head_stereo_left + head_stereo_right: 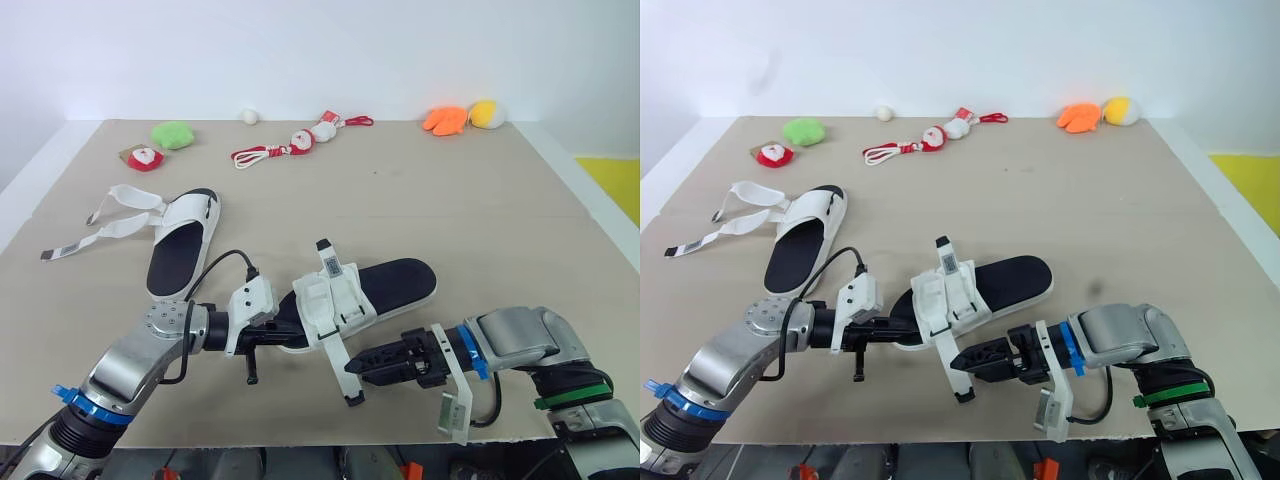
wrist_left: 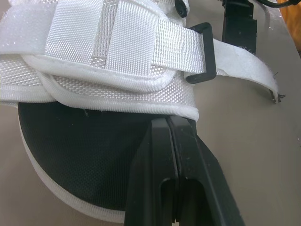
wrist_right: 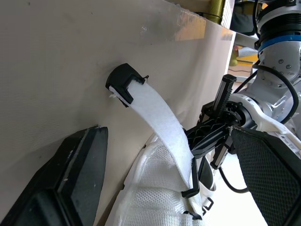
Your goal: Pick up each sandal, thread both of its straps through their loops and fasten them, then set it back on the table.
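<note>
Left fingers (image 2: 155, 169) rest shut on the sandal's insole near table (image 1: 470, 200) edge.

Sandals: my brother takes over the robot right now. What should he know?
Left gripper: shut, tips on the near sandal's black insole.
Right gripper: open, at that sandal's long strap, which passes through its loop but hangs loose.
Far sandal: flat on the table, straps spread open.
Done: one strap fastened on the near sandal.
Left: fasten the near sandal's second strap and both on the far one, then set them down.
</note>
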